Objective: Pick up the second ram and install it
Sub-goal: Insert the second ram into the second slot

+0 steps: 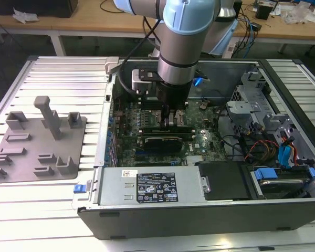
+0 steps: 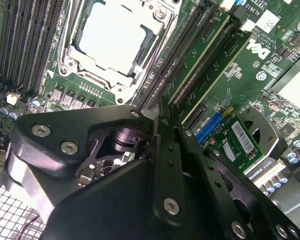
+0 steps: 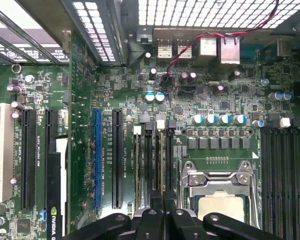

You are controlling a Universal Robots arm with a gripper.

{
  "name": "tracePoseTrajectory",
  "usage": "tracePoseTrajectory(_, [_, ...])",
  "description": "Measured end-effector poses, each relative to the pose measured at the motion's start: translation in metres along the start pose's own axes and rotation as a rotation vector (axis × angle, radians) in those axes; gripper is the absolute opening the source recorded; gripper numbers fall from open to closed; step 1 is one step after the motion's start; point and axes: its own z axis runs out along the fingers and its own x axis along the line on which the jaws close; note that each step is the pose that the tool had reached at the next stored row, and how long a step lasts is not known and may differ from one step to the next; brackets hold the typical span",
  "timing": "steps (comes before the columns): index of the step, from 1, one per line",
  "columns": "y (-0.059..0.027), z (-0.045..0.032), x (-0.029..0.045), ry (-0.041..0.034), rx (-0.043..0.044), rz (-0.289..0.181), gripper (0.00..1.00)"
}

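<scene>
Slatted bench (image 1: 58,73) carries the open computer case (image 1: 199,218), where my gripper (image 1: 173,118) sits at 12 o'clock from the black card (image 1: 160,140), low on the second ram (image 2: 222,67) standing in its slot, seemingly to seat it, though I cannot tell whether it is clamped

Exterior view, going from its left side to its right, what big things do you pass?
Grey fixture plate with upright blocks → open computer case's left wall → the arm's gripper over the green motherboard → tangle of red and blue cables → case's right wall.
</scene>
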Motion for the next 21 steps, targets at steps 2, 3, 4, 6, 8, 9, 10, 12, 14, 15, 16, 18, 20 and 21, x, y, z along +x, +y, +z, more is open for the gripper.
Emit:
tracePoseTrajectory(2, [0.0000, 0.0002, -0.0001, -0.0002, 0.0000, 0.000, 0.10])
tracePoseTrajectory(3, [0.0001, 0.0003, -0.0001, -0.0007, -0.0001, 0.000, 0.10])
tracePoseTrajectory(4, [0.0000, 0.0003, -0.0001, -0.0005, 0.0001, 0.000, 0.11])
tracePoseTrajectory(6, [0.0000, 0.0003, -0.0001, -0.0002, 0.0000, 0.000, 0.24])
tracePoseTrajectory(8, [0.0006, -0.0113, -0.0005, -0.0002, 0.0000, 0.000, 0.24])
tracePoseTrajectory(9, [0.0010, -0.0186, -0.0008, -0.0002, 0.0001, 0.000, 0.24])
tracePoseTrajectory(10, [0.0012, -0.0235, -0.0009, 0.0000, 0.0001, 0.000, 0.24])
tracePoseTrajectory(12, [0.0013, -0.0260, -0.0010, 0.0009, 0.0001, 0.000, 0.24])
tracePoseTrajectory(14, [0.0013, -0.0260, -0.0010, 0.0012, 0.0004, 0.000, 0.24])
tracePoseTrajectory(15, [0.0012, -0.0259, -0.0010, 0.0012, 0.0019, 0.000, 0.24])
tracePoseTrajectory(16, [0.0001, -0.0258, -0.0010, 0.0009, 0.0084, 0.000, 0.24])
tracePoseTrajectory(18, [-0.0041, -0.0260, -0.0010, 0.0010, 0.0151, 0.000, 0.24])
tracePoseTrajectory(20, [-0.0128, -0.0263, -0.0010, 0.0007, 0.0163, -0.001, 0.24])
tracePoseTrajectory(21, [-0.0128, -0.0263, -0.0011, 0.0006, 0.0164, -0.001, 0.24])
